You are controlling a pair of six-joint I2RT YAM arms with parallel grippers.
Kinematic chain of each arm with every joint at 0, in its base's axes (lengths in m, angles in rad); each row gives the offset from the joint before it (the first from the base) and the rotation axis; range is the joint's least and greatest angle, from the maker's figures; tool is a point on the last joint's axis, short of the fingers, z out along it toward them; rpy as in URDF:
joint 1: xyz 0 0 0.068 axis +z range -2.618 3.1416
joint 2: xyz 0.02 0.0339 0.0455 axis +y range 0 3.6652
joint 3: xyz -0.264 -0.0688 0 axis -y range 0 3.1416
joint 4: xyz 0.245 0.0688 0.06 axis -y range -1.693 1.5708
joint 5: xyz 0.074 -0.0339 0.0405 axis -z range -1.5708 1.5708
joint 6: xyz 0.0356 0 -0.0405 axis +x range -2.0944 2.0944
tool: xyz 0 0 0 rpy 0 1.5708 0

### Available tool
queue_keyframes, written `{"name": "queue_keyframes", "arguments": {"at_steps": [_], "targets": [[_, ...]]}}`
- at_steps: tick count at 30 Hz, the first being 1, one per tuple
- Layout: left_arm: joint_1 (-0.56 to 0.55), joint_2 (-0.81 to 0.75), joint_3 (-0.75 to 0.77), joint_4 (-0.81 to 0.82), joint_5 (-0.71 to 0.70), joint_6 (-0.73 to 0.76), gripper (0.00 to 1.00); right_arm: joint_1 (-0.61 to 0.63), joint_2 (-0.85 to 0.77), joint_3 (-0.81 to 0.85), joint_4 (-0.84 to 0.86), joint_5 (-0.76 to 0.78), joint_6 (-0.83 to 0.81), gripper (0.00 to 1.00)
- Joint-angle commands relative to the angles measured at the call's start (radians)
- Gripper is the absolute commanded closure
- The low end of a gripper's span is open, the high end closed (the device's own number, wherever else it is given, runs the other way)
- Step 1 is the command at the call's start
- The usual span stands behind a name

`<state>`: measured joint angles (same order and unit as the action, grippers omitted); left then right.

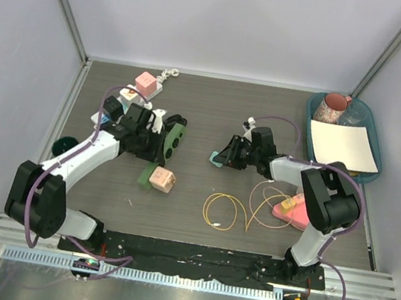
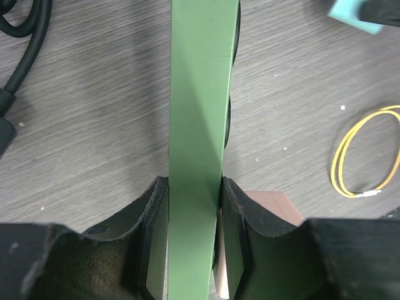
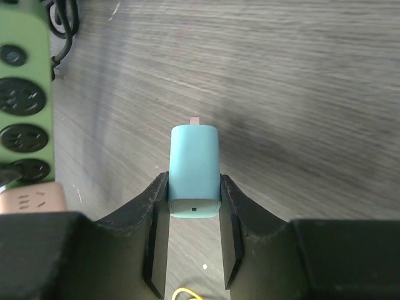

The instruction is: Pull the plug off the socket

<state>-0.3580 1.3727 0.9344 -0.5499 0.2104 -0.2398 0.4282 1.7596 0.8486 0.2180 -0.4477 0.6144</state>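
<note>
- The small light-blue plastic plug sits between the two black pads of the right end effector. The jaws are narrow and press on its two flat sides.
- One short metal prong shows at the front end of the plug and points away from the wrist. It touches nothing.
- The plug is above the grey wood-pattern counter and well apart from the long green plastic socket strip, which lies to the left in the right wrist view. I judge that the plug is already out of its socket.
- The left end effector is closed on the socket strip and clamps it edge-on across its thin body.
- The plug looks light and stiff, with smooth rounded plastic that may slip. I think the flat sides near its back end, where the pads are now, are the best place to hold it.
- The socket strip looks rigid but long, so a grip at one end may let the far end swing.
- A peach-coloured square adapter sits in the strip near its lower end.
- A thin yellow cable lies in loops on the counter, near the right arm.
</note>
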Motion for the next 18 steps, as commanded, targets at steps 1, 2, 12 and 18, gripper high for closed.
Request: {"name": "queue_keyframes", "arguments": {"at_steps": [1,2,12,18], "targets": [[-0.004,-0.073,0.004,0.122,0.124,-0.035,1.00,-0.029,0.024,0.072,0.004,-0.028,-0.033,0.76],[-0.006,-0.076,0.006,0.120,0.123,-0.038,1.00,-0.032,0.029,0.076,-0.002,-0.026,-0.035,0.75],[-0.006,-0.092,0.012,0.108,0.119,-0.061,1.00,-0.101,0.063,0.182,-0.156,0.046,-0.073,0.36],[-0.006,-0.090,0.014,0.105,0.121,-0.081,1.00,-0.120,-0.066,0.234,-0.359,0.199,-0.149,0.30]]}}
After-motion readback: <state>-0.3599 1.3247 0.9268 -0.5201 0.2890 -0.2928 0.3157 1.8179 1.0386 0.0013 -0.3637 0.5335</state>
